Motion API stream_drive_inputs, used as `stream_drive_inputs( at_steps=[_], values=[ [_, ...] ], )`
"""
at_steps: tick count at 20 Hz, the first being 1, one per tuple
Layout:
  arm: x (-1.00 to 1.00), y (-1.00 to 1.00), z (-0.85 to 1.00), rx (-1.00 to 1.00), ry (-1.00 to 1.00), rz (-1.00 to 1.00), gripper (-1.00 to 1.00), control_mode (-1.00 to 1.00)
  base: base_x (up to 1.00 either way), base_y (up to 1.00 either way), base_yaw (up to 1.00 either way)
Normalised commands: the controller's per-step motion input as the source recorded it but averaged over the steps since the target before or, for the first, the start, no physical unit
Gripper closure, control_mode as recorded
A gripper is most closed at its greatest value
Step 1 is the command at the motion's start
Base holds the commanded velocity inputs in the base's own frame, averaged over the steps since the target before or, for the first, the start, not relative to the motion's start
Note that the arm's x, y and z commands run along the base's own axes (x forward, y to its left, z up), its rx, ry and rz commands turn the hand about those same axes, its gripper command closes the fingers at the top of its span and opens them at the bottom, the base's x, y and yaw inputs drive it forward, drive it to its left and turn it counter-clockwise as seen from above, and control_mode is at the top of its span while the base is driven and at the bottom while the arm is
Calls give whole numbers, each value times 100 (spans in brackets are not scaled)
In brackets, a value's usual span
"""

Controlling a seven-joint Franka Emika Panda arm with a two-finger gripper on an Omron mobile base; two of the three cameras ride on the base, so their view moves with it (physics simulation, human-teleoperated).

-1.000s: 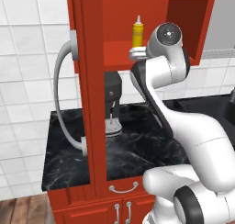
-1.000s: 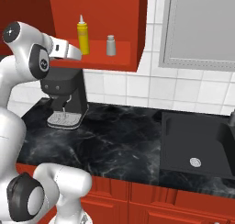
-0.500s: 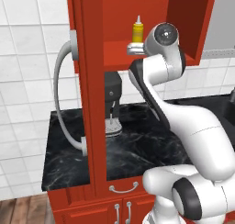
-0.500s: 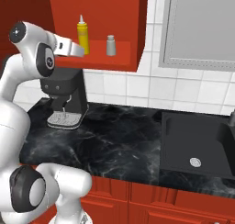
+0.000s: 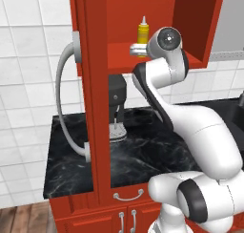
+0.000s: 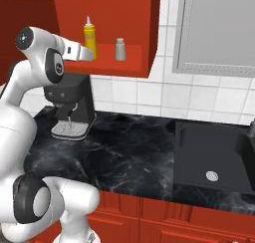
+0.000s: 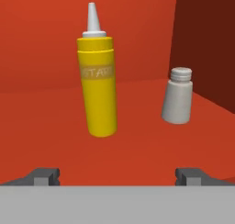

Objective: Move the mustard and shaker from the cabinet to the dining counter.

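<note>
Cabinet, red, open-fronted; one inner shelf is seen as its floor. Mustard is stood upright on the shelf. Shaker is set upright on the same shelf, near the mustard and apart from it, on the side toward the cabinet's dark inner wall. Below the cabinet, a black coffee machine is placed on the dining counter, and a dark sink is sunk into it farther from the cabinet.

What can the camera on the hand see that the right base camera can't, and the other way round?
Hand view alone: lettering on the mustard and the gripper fingertips spread wide, short of the bottle. Right base view alone: the dining counter, a coffee machine, the sink. Both: mustard and shaker standing upright and apart on the cabinet shelf.
</note>
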Motion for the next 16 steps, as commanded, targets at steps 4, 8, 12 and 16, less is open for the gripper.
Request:
stream_drive_inputs(
  at_steps=[4,8,12,16],
  values=[
    [20,0,4,0,0,0,-100,-100,0,0,0],
    [25,6,3,0,0,0,-100,-100,0,0,0],
    [29,12,0,0,0,0,-100,-100,0,0,0],
    [33,6,0,0,0,0,-100,-100,0,0,0]
  ],
)
